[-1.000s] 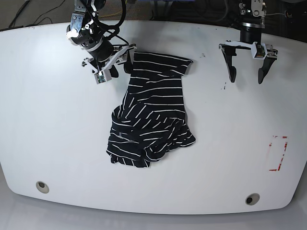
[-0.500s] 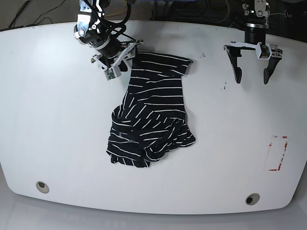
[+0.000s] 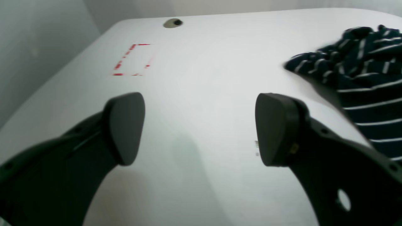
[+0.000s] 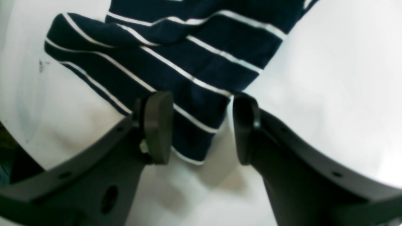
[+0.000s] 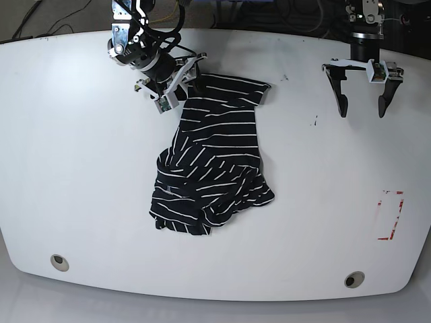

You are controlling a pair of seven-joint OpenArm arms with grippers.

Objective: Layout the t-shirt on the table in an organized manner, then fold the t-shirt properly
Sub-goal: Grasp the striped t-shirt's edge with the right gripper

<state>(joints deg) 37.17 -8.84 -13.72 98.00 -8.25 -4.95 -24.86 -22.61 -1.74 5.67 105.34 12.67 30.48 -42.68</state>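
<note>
Looking at our right gripper [image 5: 180,86], it sits right at the t-shirt [image 5: 212,158]'s top corner, jaws part-spread with that corner between them in the wrist view, not pinched yet as far as we can tell. The shirt lies bunched mid-table [image 5: 74,168], long axis running from that corner toward the near edge. Our left gripper [image 5: 362,105] hangs wide open, well apart, so the right one's nearer.

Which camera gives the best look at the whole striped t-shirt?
The base view: it shows the entire t-shirt lying crumpled on the table. The right wrist view shows only one corner of it, between the open fingers of the right hand. The left wrist view catches just a bunched edge at the frame's right side.
</note>
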